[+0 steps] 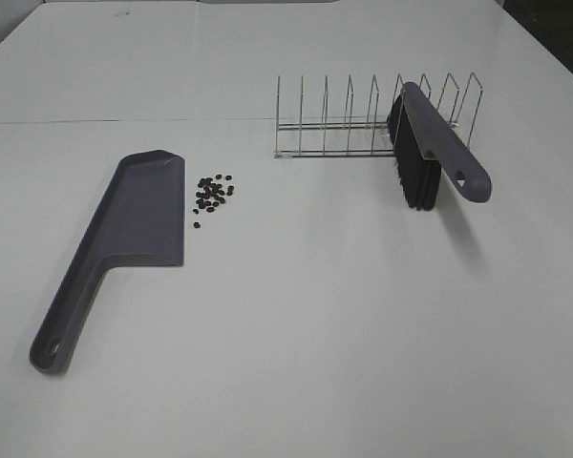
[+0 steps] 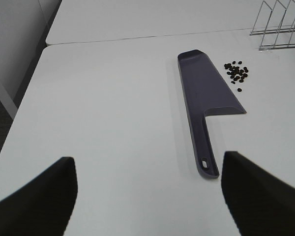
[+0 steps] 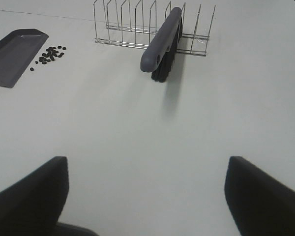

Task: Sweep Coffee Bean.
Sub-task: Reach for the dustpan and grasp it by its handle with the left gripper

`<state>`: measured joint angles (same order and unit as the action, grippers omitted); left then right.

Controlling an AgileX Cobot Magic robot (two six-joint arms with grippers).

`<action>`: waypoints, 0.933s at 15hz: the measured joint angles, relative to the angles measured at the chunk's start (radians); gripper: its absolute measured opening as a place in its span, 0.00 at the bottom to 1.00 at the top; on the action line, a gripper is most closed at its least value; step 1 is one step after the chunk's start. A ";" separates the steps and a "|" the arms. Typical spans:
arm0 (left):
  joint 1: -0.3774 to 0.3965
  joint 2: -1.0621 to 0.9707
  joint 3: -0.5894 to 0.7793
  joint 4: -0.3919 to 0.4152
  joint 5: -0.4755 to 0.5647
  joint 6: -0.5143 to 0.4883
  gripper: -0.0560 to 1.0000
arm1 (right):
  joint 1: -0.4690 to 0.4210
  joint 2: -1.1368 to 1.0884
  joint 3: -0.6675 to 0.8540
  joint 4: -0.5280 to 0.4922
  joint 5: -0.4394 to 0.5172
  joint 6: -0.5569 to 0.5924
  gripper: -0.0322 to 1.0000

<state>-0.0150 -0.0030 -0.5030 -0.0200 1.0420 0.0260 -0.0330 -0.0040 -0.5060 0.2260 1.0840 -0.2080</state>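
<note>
Left hand (image 2: 145, 162) and right hand (image 3: 146, 160), both spread and empty, show only cut-off finger ends; upper right in the high view, the brush (image 1: 441, 145) hides part of the rack (image 1: 325, 126).

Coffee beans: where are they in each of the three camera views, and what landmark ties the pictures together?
Exterior high: the coffee beans lie left of centre, just right of the dustpan.
Left wrist: the coffee beans lie beside the dustpan's wide end, toward the wire rack.
Right wrist: the coffee beans lie between the dustpan and the wire rack.
Shared landmark: the dustpan, beside the coffee beans everywhere.
</note>
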 joint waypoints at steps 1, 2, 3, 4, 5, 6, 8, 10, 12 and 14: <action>0.000 0.000 0.000 0.000 0.000 0.000 0.77 | 0.000 0.000 0.000 0.000 0.000 0.000 0.77; 0.000 0.000 0.000 0.000 0.000 0.000 0.77 | 0.000 0.000 0.000 0.000 0.000 0.000 0.77; 0.000 0.000 0.000 0.000 0.000 0.000 0.77 | 0.000 0.000 0.000 0.000 0.000 0.000 0.77; 0.000 0.000 0.000 0.000 0.000 0.000 0.77 | 0.000 0.000 0.000 0.000 0.000 0.000 0.77; 0.000 0.000 0.000 0.000 0.000 0.000 0.77 | 0.000 0.000 0.000 0.000 0.000 0.000 0.77; 0.000 0.000 0.000 0.000 0.000 0.000 0.77 | 0.000 0.000 0.000 0.000 0.000 0.000 0.77; 0.000 0.000 0.000 0.000 0.000 0.000 0.77 | 0.000 0.000 0.000 0.000 0.000 0.000 0.77; 0.000 0.000 0.000 0.000 0.000 0.000 0.77 | 0.000 0.000 0.000 0.000 0.000 0.000 0.77; 0.000 0.000 0.000 0.000 0.000 0.000 0.77 | 0.000 0.000 0.000 0.000 0.000 0.000 0.77; 0.000 0.000 0.000 0.000 0.000 0.000 0.77 | 0.000 0.000 0.000 0.000 0.000 0.000 0.77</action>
<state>-0.0150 -0.0030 -0.5030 -0.0200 1.0420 0.0260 -0.0330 -0.0040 -0.5060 0.2260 1.0840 -0.2080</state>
